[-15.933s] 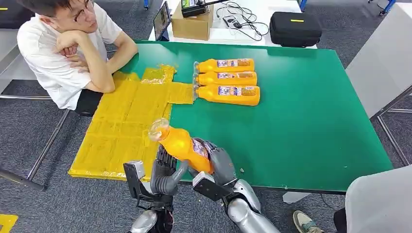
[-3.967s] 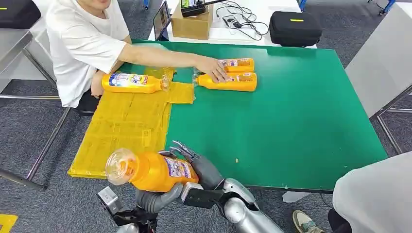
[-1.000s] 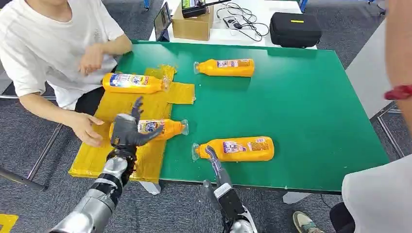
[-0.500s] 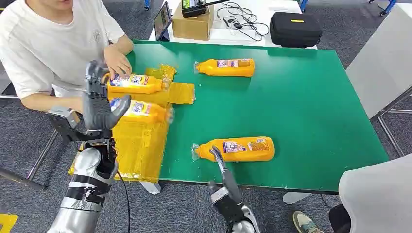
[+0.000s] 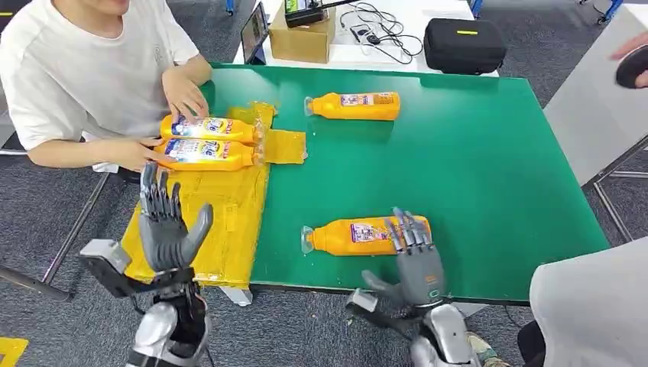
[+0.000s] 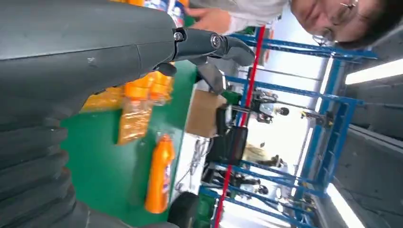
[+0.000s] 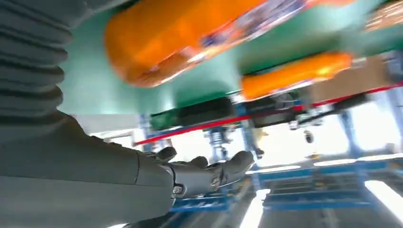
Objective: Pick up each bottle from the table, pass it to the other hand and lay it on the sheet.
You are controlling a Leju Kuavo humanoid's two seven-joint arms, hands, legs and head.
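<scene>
While both arms hang low at the near edge, the left robot hand (image 5: pixel 166 229) stands raised with fingers spread, holding nothing, over the near corner of the sheet (image 5: pixel 221 206). The right robot hand (image 5: pixel 416 260) is open too, fingers apart, its tips just at the nearest bottle (image 5: pixel 359 235). That bottle lies flat on the green bench (image 5: pixel 474 153) at about 6 o'clock, long axis running 9 to 3, clear cap toward 9. Another bottle (image 5: pixel 355 105) lies at 12 o'clock, pointing the same way. Two bottles (image 5: pixel 206 128) (image 5: pixel 202 154) rest side by side on the crinkled yellow sheet at 10 o'clock, caps toward 3, with a person's hands (image 5: pixel 183 92) on them. All are glossy orange plastic with printed labels.
</scene>
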